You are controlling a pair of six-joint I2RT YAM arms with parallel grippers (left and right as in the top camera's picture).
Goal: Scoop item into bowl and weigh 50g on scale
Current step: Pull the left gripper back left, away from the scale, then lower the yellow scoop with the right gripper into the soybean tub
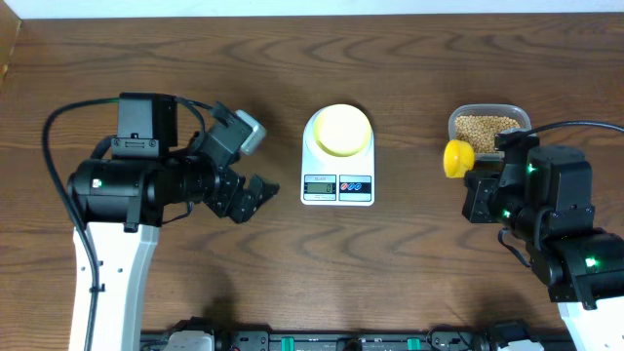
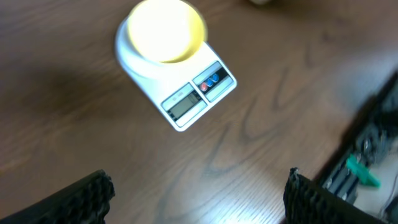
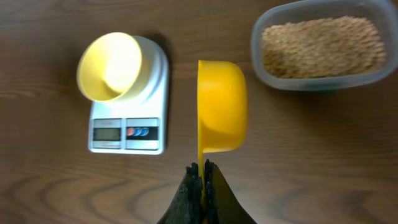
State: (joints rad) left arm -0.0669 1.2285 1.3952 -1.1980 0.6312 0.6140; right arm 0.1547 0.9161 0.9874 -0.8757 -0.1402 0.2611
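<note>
1. L pincer (image 1: 255, 192): at left of worktop (image 1: 390, 58), hanging above the wood, well apart from all items. Fingers (image 2: 81, 199) stand wide apart w/ nothing between them. Tips aim toward the scale.

2. Scale (image 1: 337, 185): centre of worktop, flat on the wood. Display (image 2: 182, 102) and three buttons (image 2: 211, 79) face my side. Display reads 0.

3. Bowl (image 1: 338, 129): pale yellow, upright, seated on the scale platform, approx. centred. It is narrower than the scale body.

4. Scoop (image 3: 221, 106): bright yellow, between scale and tub and touching neither. It sits just beside the tub's near-left corner in the overhead view. Turned on edge, w/ open side toward the scale and round back toward the tub. Contents cannot be told.

5. Tub (image 3: 258, 50): clear plastic, at right rear of worktop. Beans (image 3: 320, 45) lie inside it as an even tan layer.

6. R pincer (image 3: 202, 177): at right of worktop, near the tub. Fingers are clamped together on the scoop handle, w/ the handle edge-on between them.
</note>
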